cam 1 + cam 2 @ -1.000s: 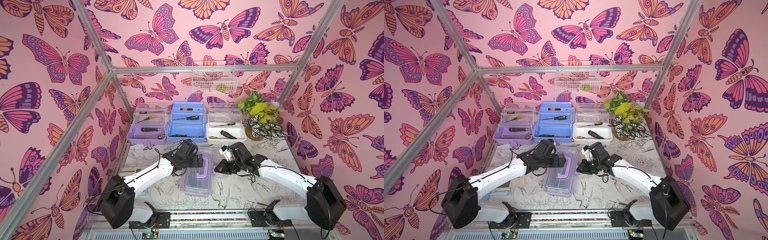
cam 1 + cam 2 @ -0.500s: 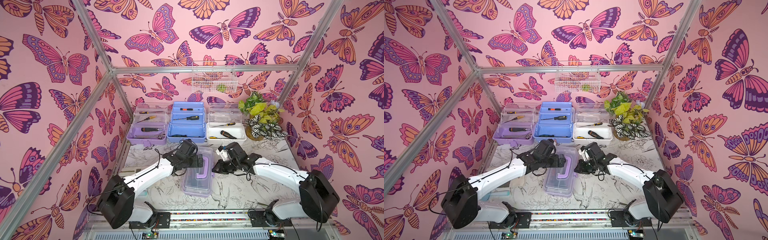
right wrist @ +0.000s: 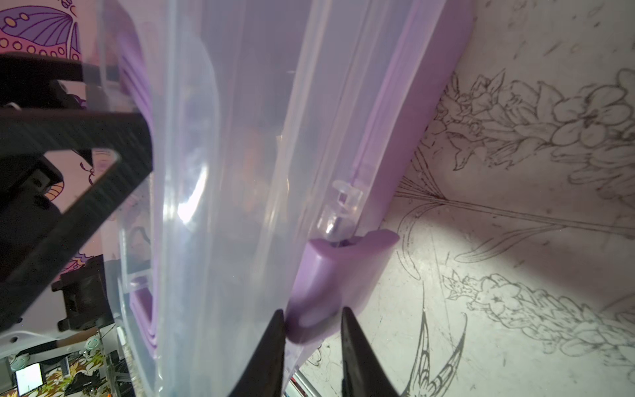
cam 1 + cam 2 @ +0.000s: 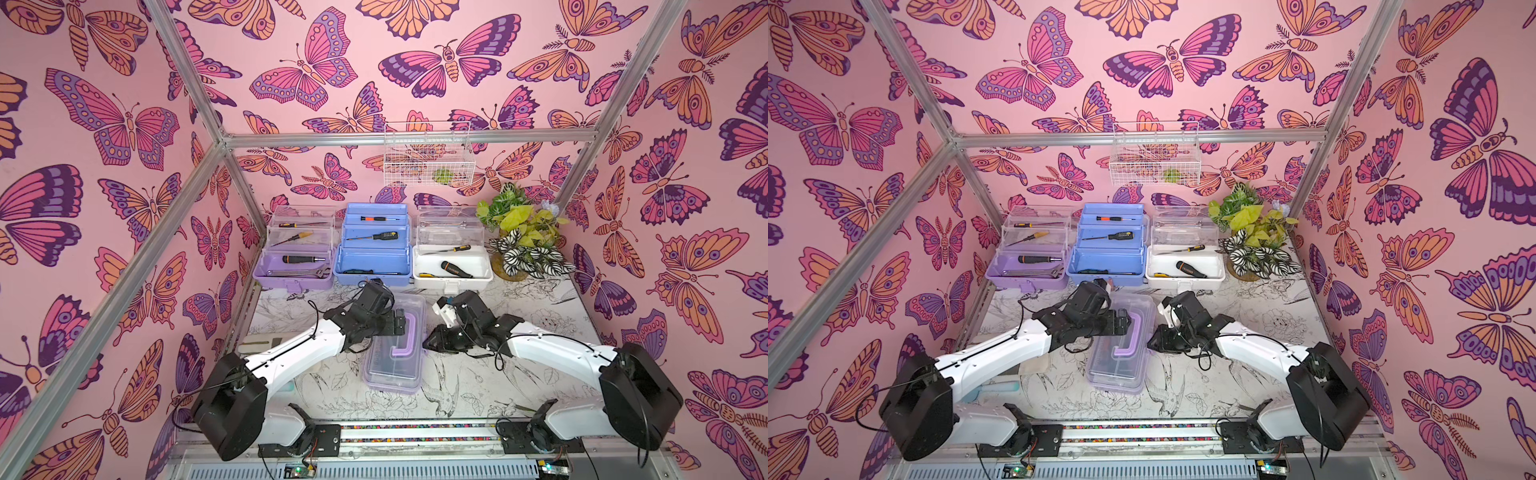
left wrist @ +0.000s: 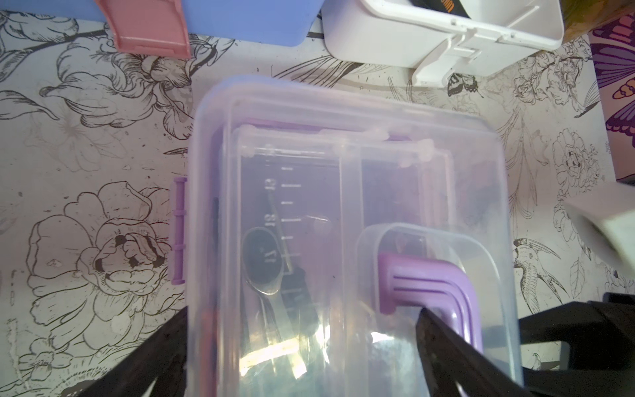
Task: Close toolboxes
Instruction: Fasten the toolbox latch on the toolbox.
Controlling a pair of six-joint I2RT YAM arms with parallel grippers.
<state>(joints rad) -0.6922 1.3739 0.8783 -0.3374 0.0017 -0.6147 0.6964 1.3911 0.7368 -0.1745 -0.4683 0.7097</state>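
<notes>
Lilac toolbox (image 4: 392,365) sits lower centre in both top views, clear lid (image 5: 309,172) down. Light, glossy plastic, I'd say; thin lid may flex, so work the stiff side latch (image 3: 340,271). Right gripper (image 3: 313,314) flanks that latch, jaws barely apart; pinching or not, can't tell. Left gripper (image 5: 302,314) spreads wide over the lid, holding nothing.

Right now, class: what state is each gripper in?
Left gripper: open, over the closed lilac toolbox.
Right gripper: jaws straddle its latch; grip cannot be told.

Bright even light, blurred wrist views
</notes>
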